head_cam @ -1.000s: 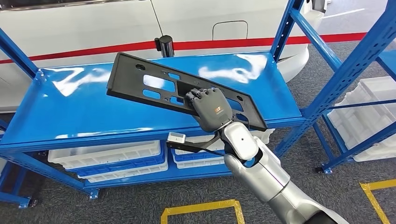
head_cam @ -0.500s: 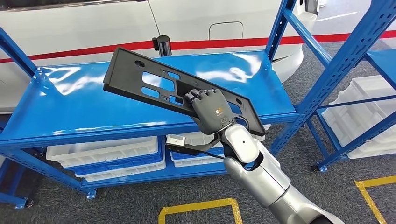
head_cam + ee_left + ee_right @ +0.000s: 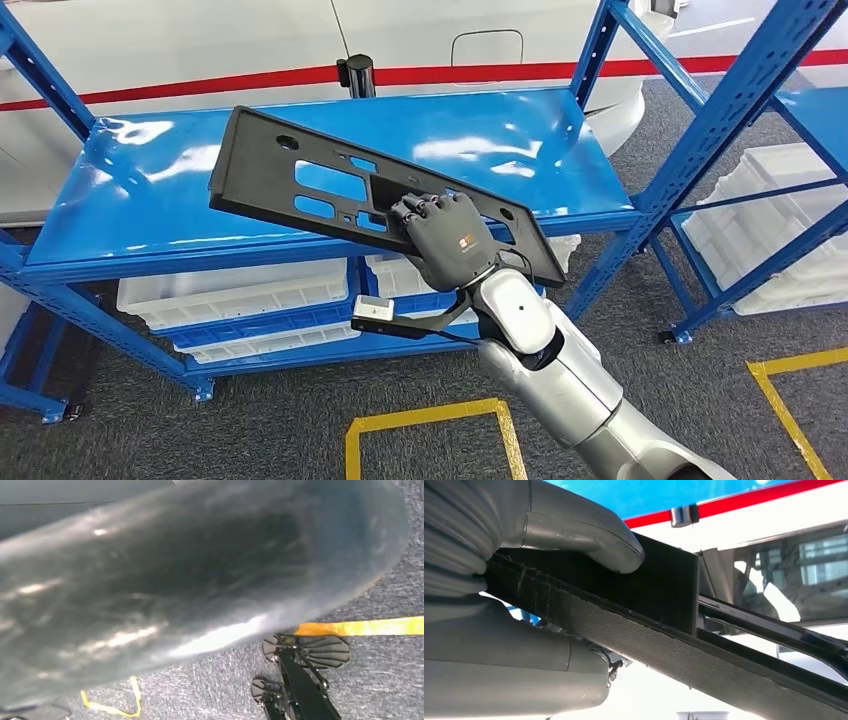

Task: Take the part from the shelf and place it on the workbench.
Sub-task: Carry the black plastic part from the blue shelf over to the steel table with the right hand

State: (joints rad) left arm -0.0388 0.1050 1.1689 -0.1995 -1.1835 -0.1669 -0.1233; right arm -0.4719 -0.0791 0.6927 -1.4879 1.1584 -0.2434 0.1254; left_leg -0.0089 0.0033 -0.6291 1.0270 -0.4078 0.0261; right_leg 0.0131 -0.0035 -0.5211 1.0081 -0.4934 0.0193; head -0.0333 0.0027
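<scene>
The right robot hand (image 3: 452, 238) is closed tight around the near edge of the long black part (image 3: 330, 190), with its fingers (image 3: 420, 210) on top and its thumb (image 3: 589, 532) pressed on the other side. The part is tilted, up in the air over the front of the shiny blue shelf (image 3: 140, 200). White bins (image 3: 240, 300) sit under the shelf.

My right arm (image 3: 560, 380) reaching forward and up from lower right, wrist bent, right hand (image 3: 452, 238) clamped, fingers (image 3: 415, 210) curled over the part (image 3: 330, 185); thumb (image 3: 589, 535) pressing its face
</scene>
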